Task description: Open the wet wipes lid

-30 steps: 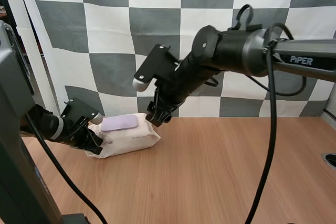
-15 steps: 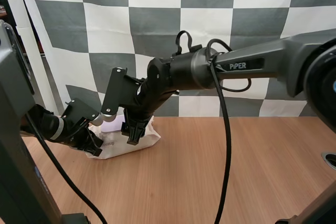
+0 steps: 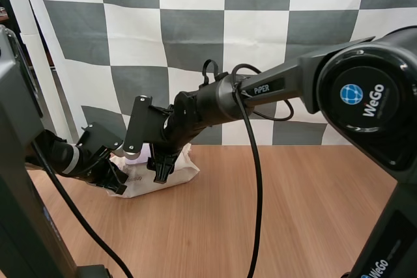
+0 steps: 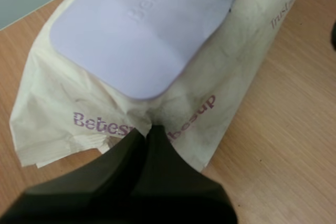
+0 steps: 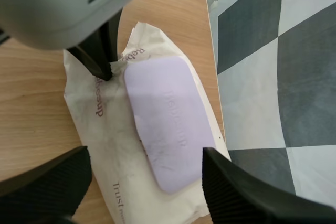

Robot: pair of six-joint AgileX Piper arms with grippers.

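Pack of wet wipes (image 4: 231, 77) pinned at one end, lilac lid (image 5: 168, 124) lying flat and closed.
The pack sits on the wooden table (image 3: 273, 213) near its far edge. The left gripper (image 4: 149, 132) has its fingers pressed together on the crumpled wrapper at the pack's end. The right gripper (image 5: 144, 153) hangs over the lid with its fingers spread wide, touching nothing. In the high view the right arm covers part of the pack.
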